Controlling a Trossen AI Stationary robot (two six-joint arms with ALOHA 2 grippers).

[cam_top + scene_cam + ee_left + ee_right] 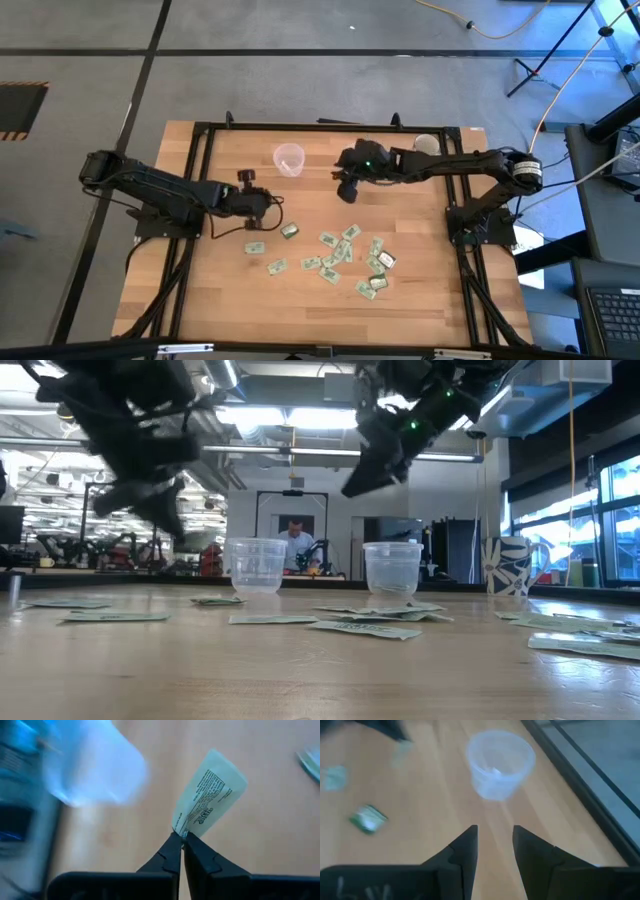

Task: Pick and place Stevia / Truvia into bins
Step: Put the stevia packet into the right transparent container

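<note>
Fingers (pixel 172 855) of the left claw (pixel 180 836) pressing together on the bottom edge of 1 pale green sachet (pixel 207 802), lifting it clear of the wooden table (pixel 260 845) with printed side showing. Hovering, seen from above, over the table's left half (pixel 275 208), just left of the scattered sachets. Blurring past beside it in the left wrist view: 1 clear cup (pixel 95 767).

Holding apart and gripping nothing: the right claw (pixel 495 840), its 2 dark fingers (pixel 465 850) pointing toward the other clear cup (pixel 500 762), standing upright near the table's black frame edge, something small and pale lying in its bottom. Hanging, from above, over the far middle of the table (pixel 350 190), right of that cup (pixel 289 158).

Lying flat across the centre and right of the tabletop: many loose sachets (pixel 335 262). Standing side by side in the low view: 2 cups (pixel 256 566) and (pixel 392 569), with a patterned mug (pixel 508 565) further right. Sitting in the room behind: 1 person (pixel 296 540).
</note>
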